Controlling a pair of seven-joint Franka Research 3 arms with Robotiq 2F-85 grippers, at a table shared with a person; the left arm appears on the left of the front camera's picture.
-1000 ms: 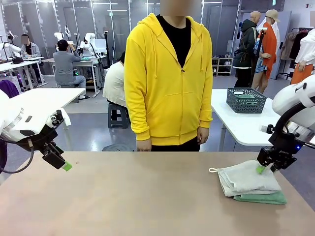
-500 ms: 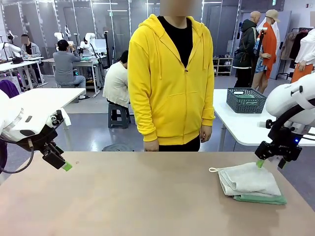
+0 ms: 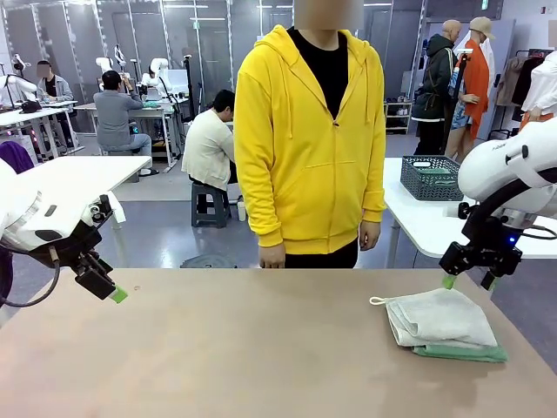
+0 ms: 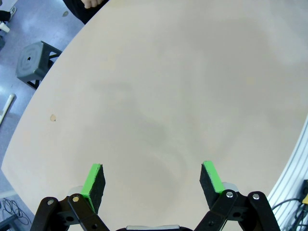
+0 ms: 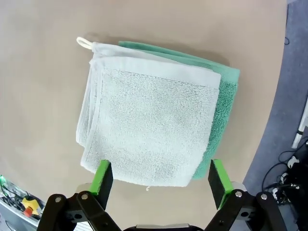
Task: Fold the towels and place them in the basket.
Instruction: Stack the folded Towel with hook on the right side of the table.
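My right gripper (image 3: pixel 468 280) hangs wide open and empty just above the far edge of the folded towels: the cream towel (image 5: pixel 149 132) lies on the green towel (image 5: pixel 224 103) near the table's (image 3: pixel 218 348) right end. My left gripper (image 3: pixel 106 288) hovers open and empty over the left side, and the basket (image 3: pixel 435 178) sits on another table behind.

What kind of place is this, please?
Probably a robot lab or training workshop. Other white robot arms stand on tables farther back, people sit working at them, and two folded towels lie on this table as practice material.
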